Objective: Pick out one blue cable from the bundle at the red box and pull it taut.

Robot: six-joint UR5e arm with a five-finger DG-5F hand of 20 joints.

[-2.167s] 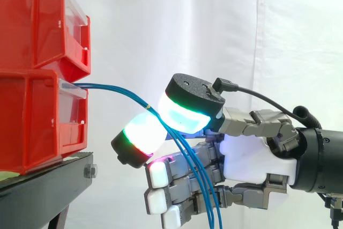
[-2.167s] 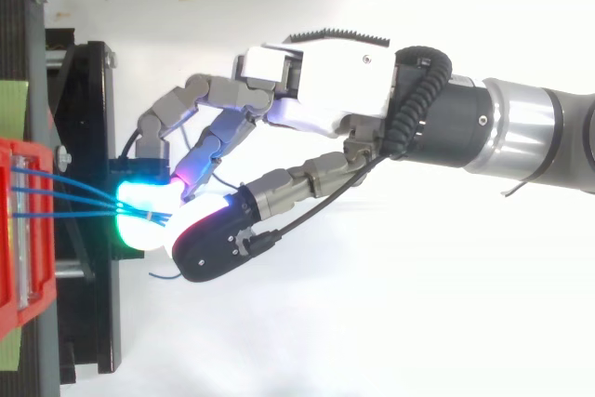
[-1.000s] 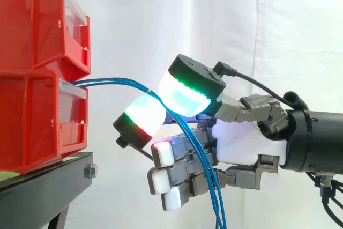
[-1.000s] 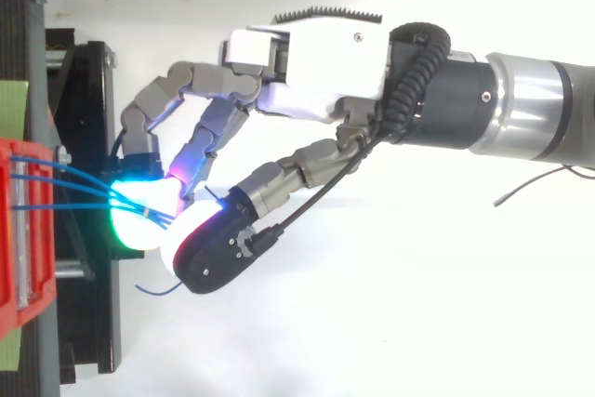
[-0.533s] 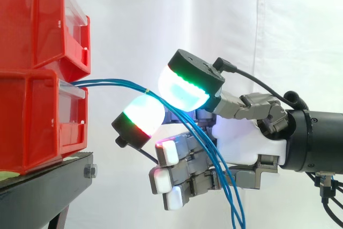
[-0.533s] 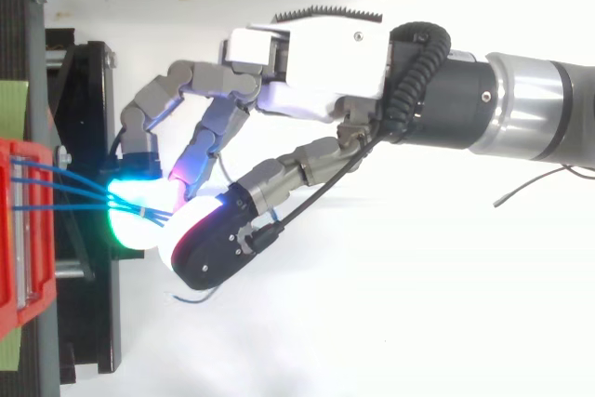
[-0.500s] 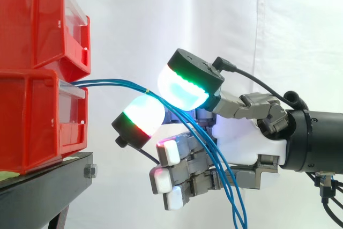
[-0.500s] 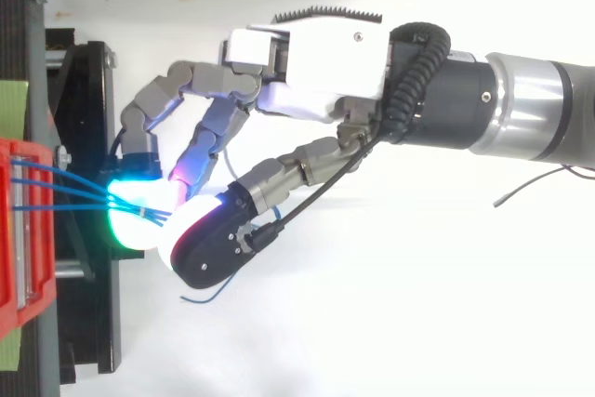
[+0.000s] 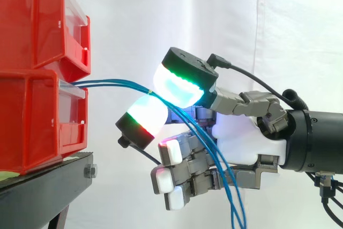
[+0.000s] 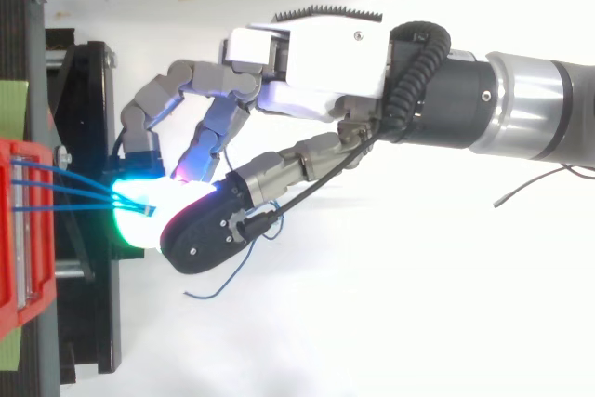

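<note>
We saw a white curtain (image 9: 161, 14) behind two stacked red bins (image 9: 37, 25) on a black stand (image 9: 43, 186). The arm came in from the right, and the hand (image 9: 246, 138) sat near the lower red box (image 9: 32, 122), not touching it. Blue cables (image 9: 118, 85) left that box's front lip in a slight arch, not straight, and converged between two glowing pads (image 9: 177, 87). Thumb and one finger were closed on the bundle and pinched several strands together; the other fingers were curled below, apart from the pinch. Past the pinch the cables drooped across the palm. In the top view, one loose cable end (image 10: 223, 281) curled below the thumb.
</note>
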